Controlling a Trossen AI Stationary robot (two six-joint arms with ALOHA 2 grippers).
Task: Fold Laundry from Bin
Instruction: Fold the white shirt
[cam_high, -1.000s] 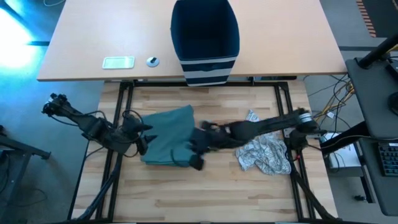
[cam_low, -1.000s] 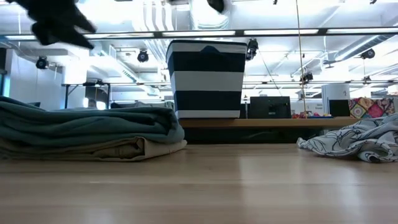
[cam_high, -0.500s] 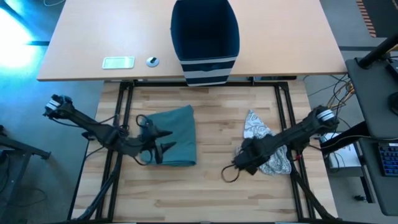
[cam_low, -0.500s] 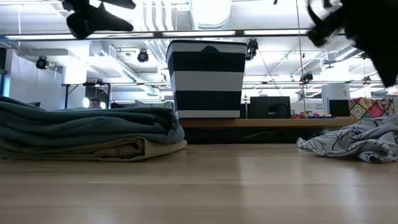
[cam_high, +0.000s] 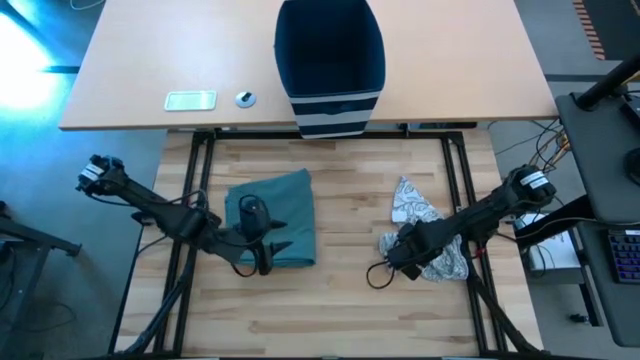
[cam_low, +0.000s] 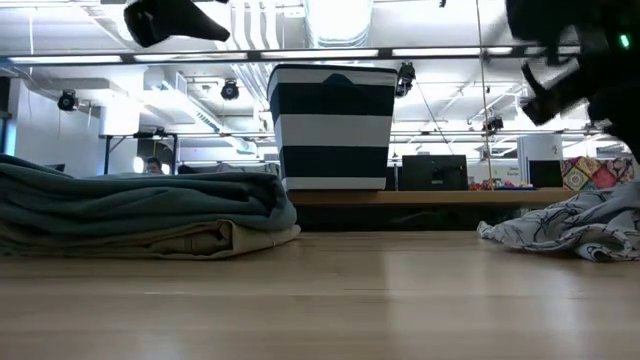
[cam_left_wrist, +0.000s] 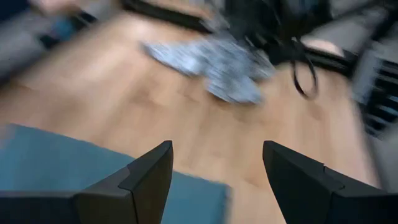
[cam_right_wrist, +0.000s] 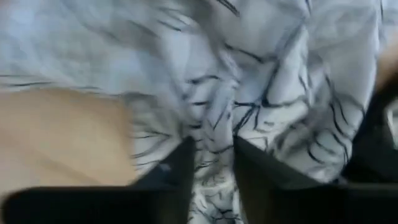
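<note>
The folded teal-green garment (cam_high: 280, 210) lies flat on the wooden table on top of a folded beige one (cam_low: 200, 240). My left gripper (cam_high: 264, 243) hovers open over the pile's near edge, high above it in the low view (cam_low: 175, 20); the teal cloth (cam_left_wrist: 56, 171) shows below its fingers. A crumpled grey-white patterned cloth (cam_high: 428, 240) lies on the table at the right. My right gripper (cam_high: 400, 252) hangs in the air above that cloth's left edge (cam_right_wrist: 249, 74), its fingers only a narrow gap apart. The navy striped bin (cam_high: 330, 60) stands on the far desk.
A small white flat device (cam_high: 190, 99) and a small round object (cam_high: 245, 98) lie on the far desk, left of the bin. Bare wood (cam_high: 350, 230) shows between the folded pile and the patterned cloth. A cable loop (cam_high: 378, 275) hangs from my right arm.
My right gripper has left the folded pile and gone toward the table's right edge, ending above the patterned cloth. My left gripper has gone rightward and toward the near edge, over the teal pile. The pile and the patterned cloth have stayed where they were.
</note>
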